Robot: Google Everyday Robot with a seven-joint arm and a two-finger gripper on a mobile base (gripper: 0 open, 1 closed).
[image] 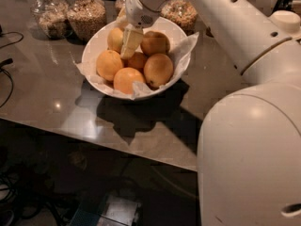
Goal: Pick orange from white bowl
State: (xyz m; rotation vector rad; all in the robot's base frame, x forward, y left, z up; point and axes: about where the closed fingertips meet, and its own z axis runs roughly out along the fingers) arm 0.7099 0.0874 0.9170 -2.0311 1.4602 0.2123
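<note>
Rightmost and biggest, the robot's white body (254, 159) fills the lower right corner, and its arm (235, 22) reaches from there up and left across the top of the view. Under it lies a dark, glossy table (47, 93), its near edge running across the middle. The bowl (94, 46) stands on the far part of the table, lined with crumpled white paper (188, 46) that sticks out over the rim on the right. Behind the bowl stand glass jars of grainy stuff, two at the left (47, 18) (87, 15) and one at the right (181, 11). Six fruits fill the bowl. Five are deep orange (158, 69), heaped at the front, middle and right. The orange (115, 38), paler and yellower, sits at the back left, against the bowl's wall. The gripper (130, 44) points down into the bowl, its pale tip just right of the orange and seemingly touching it, with a deeper fruit on its other side; whether it is spread or closed cannot be told. Dark cables (7, 62) lie at the table's left edge.
</note>
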